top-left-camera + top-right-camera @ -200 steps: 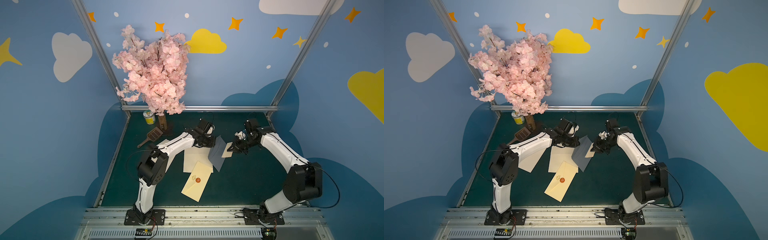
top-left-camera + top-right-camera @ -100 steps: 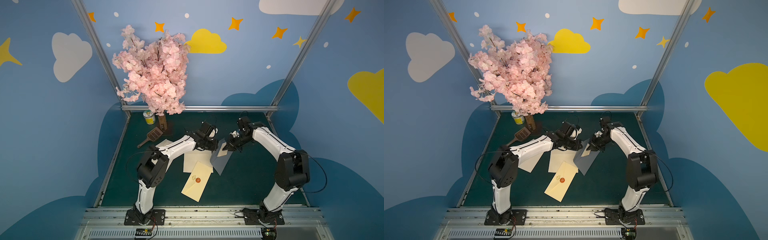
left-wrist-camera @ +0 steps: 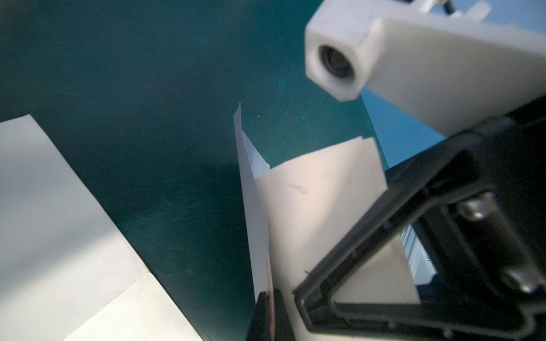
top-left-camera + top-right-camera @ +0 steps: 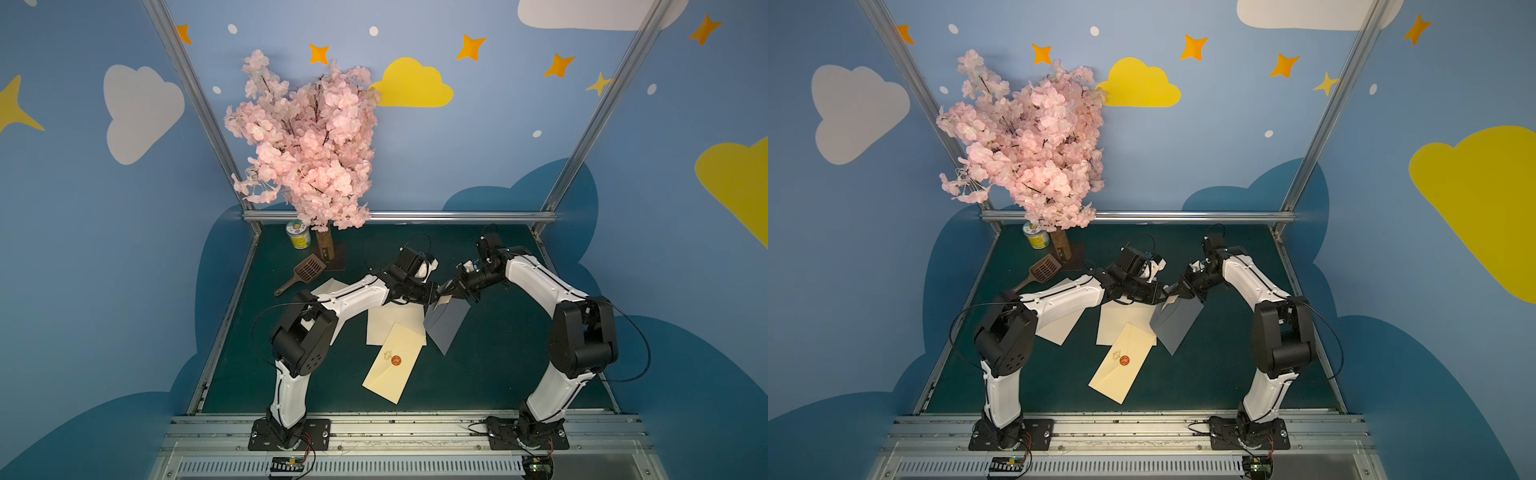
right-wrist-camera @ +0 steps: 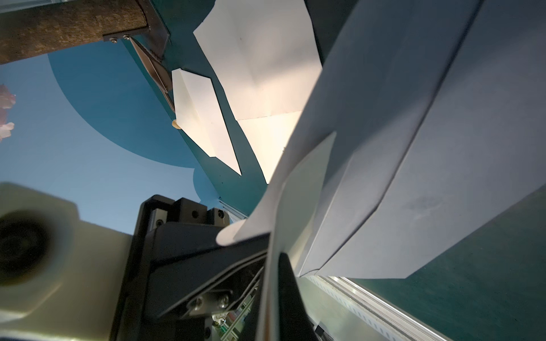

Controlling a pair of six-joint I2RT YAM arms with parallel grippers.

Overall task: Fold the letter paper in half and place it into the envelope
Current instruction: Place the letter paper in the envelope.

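**Letter folded, envelope stage in hand**

The cream letter (image 3: 319, 203) is pinched between the right fingers (image 5: 291, 310) at the mouth of the grey envelope (image 4: 449, 328), which is clamped by the left fingers (image 3: 260, 320) and hung tilted above the tabletop (image 4: 498, 353). Folding is judged done. The letter is seen small, flat and mostly outside, so sliding it in is left.
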